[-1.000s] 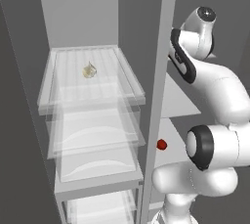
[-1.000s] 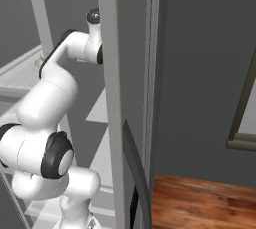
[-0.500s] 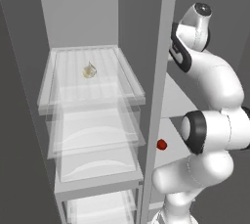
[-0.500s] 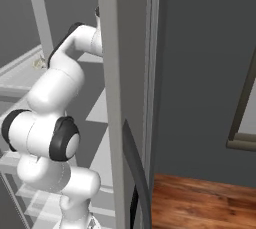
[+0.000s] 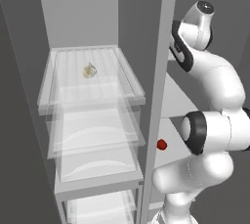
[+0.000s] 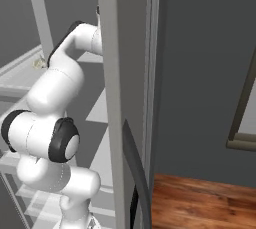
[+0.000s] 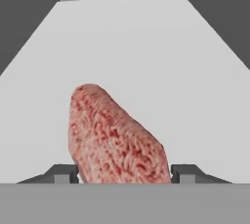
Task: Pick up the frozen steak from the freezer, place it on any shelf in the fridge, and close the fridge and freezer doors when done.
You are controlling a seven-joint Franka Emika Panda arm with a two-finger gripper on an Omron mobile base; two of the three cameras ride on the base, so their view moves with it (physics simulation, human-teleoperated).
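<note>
Between the jaws [image 7: 124, 173] sits the frozen steak [image 7: 114, 137], a mottled pink-red slab that fills the gap from one dark fingertip [image 7: 62, 173] to the other; its lower edge is cut off at the bottom of the hand view, and whether the tips press its sides or stand just clear of them cannot be told. The steak lies on a pale grey shelf [image 7: 146, 47] that runs away beyond the jaws to a lighter back wall, with dark side walls to either hand. From the left base view the arm reaches into the right-hand compartment, past the upright divider [image 5: 158, 100], and its hand is hidden behind that post. Below it a small red object [image 5: 161, 144] lies on a lower shelf, too small to identify. Across the divider, a clear tray [image 5: 49, 101] holds one small pale item [image 5: 89, 71], hard to make out, above further clear drawers [image 5: 63, 157]. From the right base view the open door [image 6: 127, 73], edge-on, hides the hand.
</note>
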